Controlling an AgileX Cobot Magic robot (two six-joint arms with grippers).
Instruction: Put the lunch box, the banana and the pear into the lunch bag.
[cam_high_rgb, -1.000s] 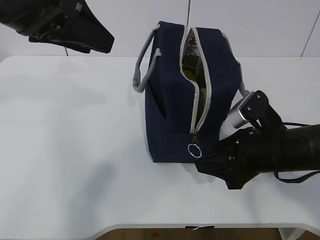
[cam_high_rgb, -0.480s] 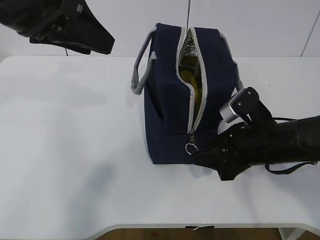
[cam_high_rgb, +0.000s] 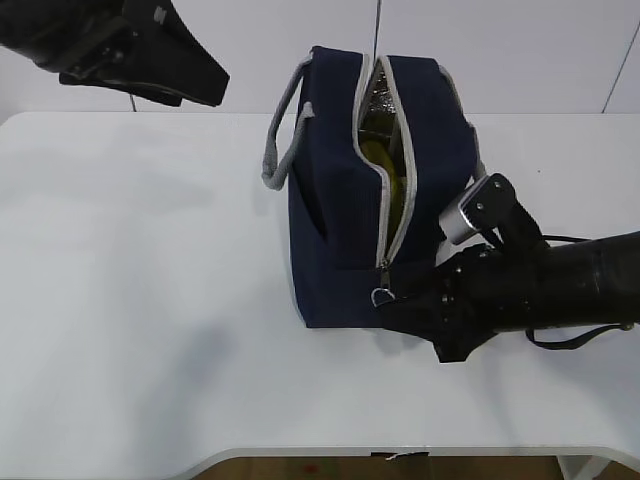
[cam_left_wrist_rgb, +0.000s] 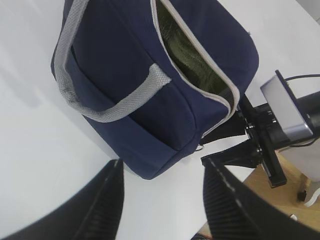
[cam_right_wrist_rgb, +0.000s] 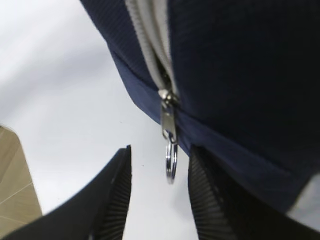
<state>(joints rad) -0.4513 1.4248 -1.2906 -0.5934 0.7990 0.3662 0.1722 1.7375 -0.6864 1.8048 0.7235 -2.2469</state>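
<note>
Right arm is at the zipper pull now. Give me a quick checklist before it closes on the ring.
1. Ring pull between the right gripper fingers: ok, hanging free in the gap.
2. Fingers apart from the ring: ok, not gripped yet.
3. Lunch bag upright: ok.
4. Zipper open: ok, yellow fruit shows inside.
5. Lunch box inside: cannot tell.
6. Left gripper clear of bag: ok, open, empty.

Lunch bag (cam_left_wrist_rgb: 150, 90) stands on the white table (cam_left_wrist_rgb: 35, 150), set back from its front edge. Zipper partly undone; olive-green contents show in the gap. One grey handle (cam_left_wrist_rgb: 107, 107) droops across the near side. Left gripper (cam_left_wrist_rgb: 162, 192) hovers above, fingers apart, empty. Right arm (cam_left_wrist_rgb: 270, 135) sits at the bag's zipper end.
</note>
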